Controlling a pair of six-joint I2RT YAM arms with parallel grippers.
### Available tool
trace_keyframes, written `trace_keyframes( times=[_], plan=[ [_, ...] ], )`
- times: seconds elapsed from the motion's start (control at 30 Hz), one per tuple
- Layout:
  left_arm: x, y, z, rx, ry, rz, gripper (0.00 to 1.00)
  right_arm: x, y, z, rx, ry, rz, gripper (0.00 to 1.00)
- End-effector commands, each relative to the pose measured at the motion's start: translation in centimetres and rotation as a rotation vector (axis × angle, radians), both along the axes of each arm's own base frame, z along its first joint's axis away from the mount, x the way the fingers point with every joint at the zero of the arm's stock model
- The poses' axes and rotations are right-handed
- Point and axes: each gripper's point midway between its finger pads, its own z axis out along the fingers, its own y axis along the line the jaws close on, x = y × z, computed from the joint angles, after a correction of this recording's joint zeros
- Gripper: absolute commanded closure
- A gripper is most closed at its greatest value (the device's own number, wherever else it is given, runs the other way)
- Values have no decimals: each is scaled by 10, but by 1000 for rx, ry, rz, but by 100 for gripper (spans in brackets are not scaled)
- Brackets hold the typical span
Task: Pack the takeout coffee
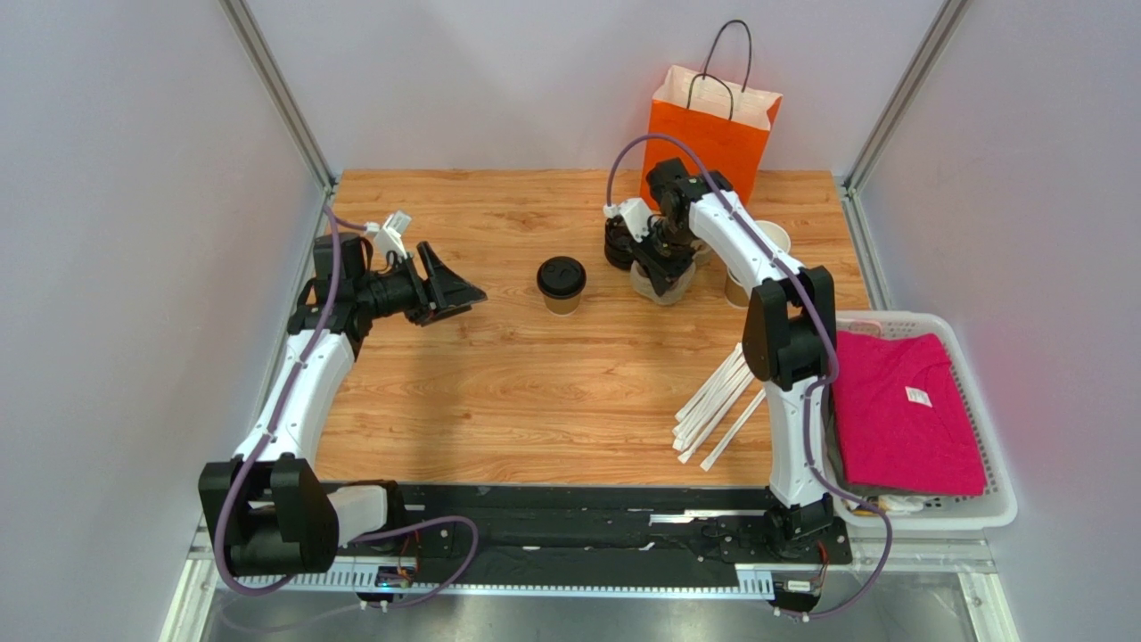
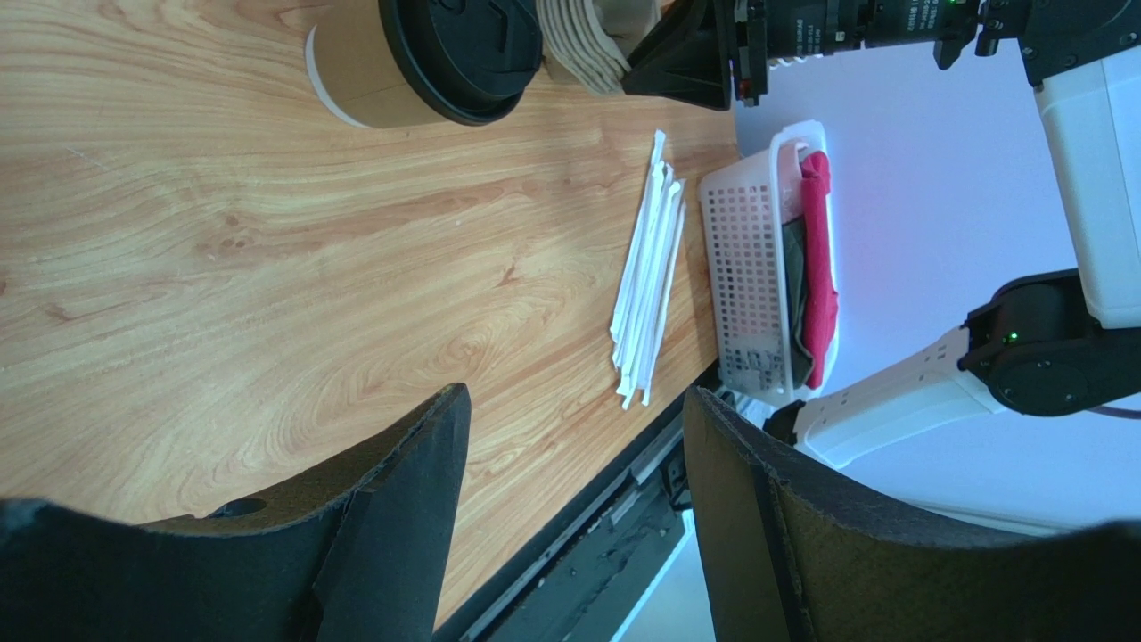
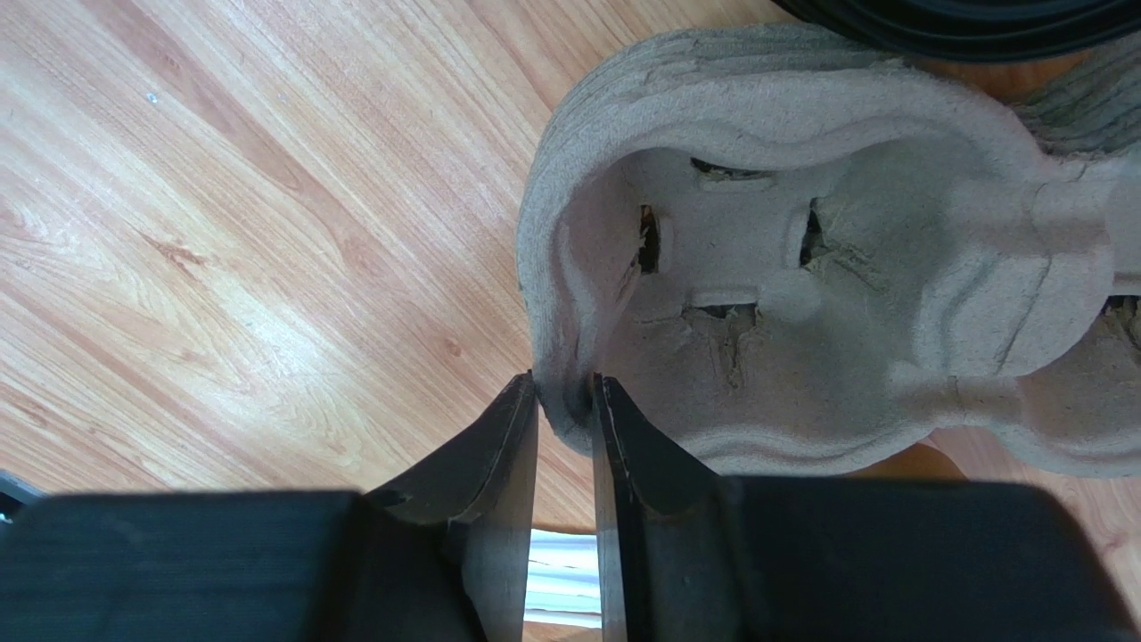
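The takeout coffee (image 1: 561, 284), a tan paper cup with a black lid, stands upright mid-table; it also shows at the top of the left wrist view (image 2: 402, 60). My left gripper (image 1: 449, 288) is open and empty, hovering left of the cup with a gap between them; its jaws (image 2: 576, 415) stand wide apart. My right gripper (image 1: 659, 268) is at the back, right of the cup, closing on the rim of the top grey pulp cup carrier (image 3: 830, 268) of a stack (image 1: 664, 285). The orange paper bag (image 1: 710, 127) stands open behind it.
White wrapped straws (image 1: 717, 401) lie right of centre. A white basket (image 1: 984, 502) with a pink shirt (image 1: 918, 415) sits at the right edge. Lidless cups (image 1: 770, 244) stand beneath the right arm, and black lids (image 1: 619, 248) to the carriers' left.
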Motion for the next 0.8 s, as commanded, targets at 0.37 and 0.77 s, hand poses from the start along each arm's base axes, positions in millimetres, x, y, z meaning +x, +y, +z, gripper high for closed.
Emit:
trace_keyframes(
  times=[0.37, 0.77],
  plan=[
    [6, 1, 9, -11, -37, -3, 32, 5, 8, 36, 36, -66, 41, 100],
    [5, 0, 9, -18, -35, -6, 32, 14, 1, 75, 18, -177, 45, 100]
  ],
)
